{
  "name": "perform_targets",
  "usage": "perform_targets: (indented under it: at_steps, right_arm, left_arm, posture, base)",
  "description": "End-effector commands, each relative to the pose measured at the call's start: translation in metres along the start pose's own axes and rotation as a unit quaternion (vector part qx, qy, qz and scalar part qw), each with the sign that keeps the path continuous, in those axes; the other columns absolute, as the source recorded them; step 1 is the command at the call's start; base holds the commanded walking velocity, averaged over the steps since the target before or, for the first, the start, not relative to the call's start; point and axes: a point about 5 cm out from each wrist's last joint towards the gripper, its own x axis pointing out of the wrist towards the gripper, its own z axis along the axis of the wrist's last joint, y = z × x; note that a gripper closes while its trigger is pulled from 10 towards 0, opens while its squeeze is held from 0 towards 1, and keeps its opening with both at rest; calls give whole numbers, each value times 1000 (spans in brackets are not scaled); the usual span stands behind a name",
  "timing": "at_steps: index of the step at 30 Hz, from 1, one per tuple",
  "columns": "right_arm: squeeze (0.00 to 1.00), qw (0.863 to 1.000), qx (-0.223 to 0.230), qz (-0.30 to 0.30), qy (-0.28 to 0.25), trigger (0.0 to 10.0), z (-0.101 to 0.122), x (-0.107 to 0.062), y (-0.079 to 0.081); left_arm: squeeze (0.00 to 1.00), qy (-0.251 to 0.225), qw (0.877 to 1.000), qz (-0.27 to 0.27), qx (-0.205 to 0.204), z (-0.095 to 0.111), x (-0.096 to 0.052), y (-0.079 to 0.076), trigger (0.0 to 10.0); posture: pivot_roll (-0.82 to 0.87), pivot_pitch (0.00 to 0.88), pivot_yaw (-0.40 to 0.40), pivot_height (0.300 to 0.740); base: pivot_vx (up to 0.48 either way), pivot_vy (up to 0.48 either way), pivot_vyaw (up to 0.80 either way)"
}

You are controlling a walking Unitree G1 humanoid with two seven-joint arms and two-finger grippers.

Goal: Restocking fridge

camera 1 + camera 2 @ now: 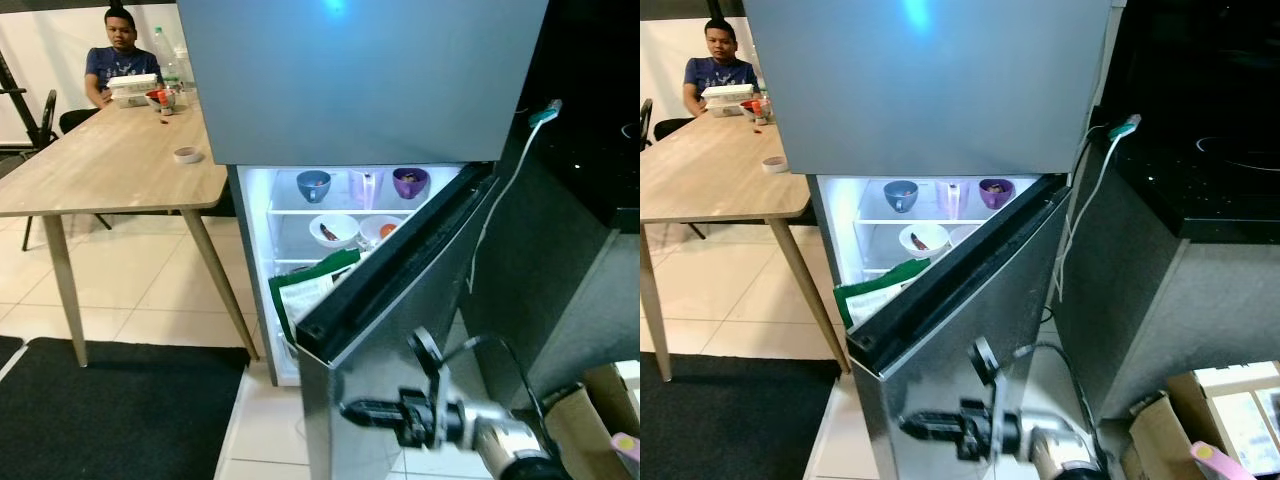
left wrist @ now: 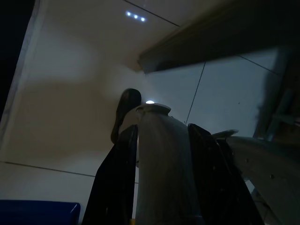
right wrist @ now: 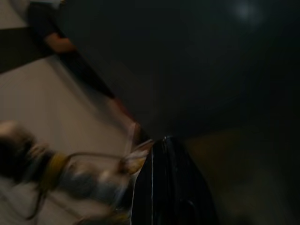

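As we scan from the left: a person [image 1: 120, 55] sits at the far end of the wooden table [image 1: 110, 165], well apart from us.
Left gripper [image 2: 159, 164]: our fingers are apart and empty, hanging low over the floor.
Fridge [image 1: 350, 220]: lit shelves hold bowls [image 1: 340, 230] and a green packet [image 1: 315, 285].
Fridge door [image 1: 400, 270]: half open.
Right gripper [image 1: 375, 410]: fingers pressed together, empty, beside the door's outer face; we judge it is placed to swing the door.
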Motion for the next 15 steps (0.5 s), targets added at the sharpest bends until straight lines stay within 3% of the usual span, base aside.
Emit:
perform_targets:
  at_steps: [1,2,5,8,10,11,13,14,15]
  right_arm:
    - [0,994,-50,-77,-53,10000,28,13,-10]
    - [0,994,-50,-77,-53,10000,28,13,-10]
    - [0,967,-115,-203,-103,10000,66,26,-23]
    - [0,957,-133,-234,-109,10000,75,25,-25]
    - [0,939,-136,-296,-111,10000,74,9,-33]
    - [0,939,-136,-296,-111,10000,74,9,-33]
    - [0,932,-117,-336,-72,10000,46,-16,-39]
    - [0,932,-117,-336,-72,10000,46,-16,-39]
    - [0,931,-108,-345,-46,10000,31,-25,-40]
  left_arm:
    - [0,4,1000,2,1,-2,0,0,10000]
    - [0,4,1000,2,1,-2,0,0,10000]
    - [0,5,1000,5,3,-2,-1,2,10000]
    - [0,5,1000,6,3,-1,-1,3,10000]
    - [0,0,1000,7,4,2,-1,4,10000]
    - [0,0,1000,7,4,2,-1,4,10000]
    - [0,-2,1000,7,4,3,-1,4,10000]
    - [0,-2,1000,7,4,3,-1,4,10000]
    - [0,-2,1000,7,4,3,-1,4,10000]
  posture:
    - [-114,0,-2,740]
    - [-114,0,-2,740]
    - [-109,0,0,740]
    - [-109,0,0,740]
    - [-100,0,-3,740]
    - [-100,0,-3,740]
    - [-99,0,-6,740]
    - [-99,0,-6,740]
    - [-99,0,-6,740]
  base:
    - [0,0,0]
    - [0,0,0]
    - [0,0,0]
    - [0,0,0]
    - [0,0,0]
    - [0,0,0]
    - [0,0,0]
    - [0,0,0]
    - [0,0,0]
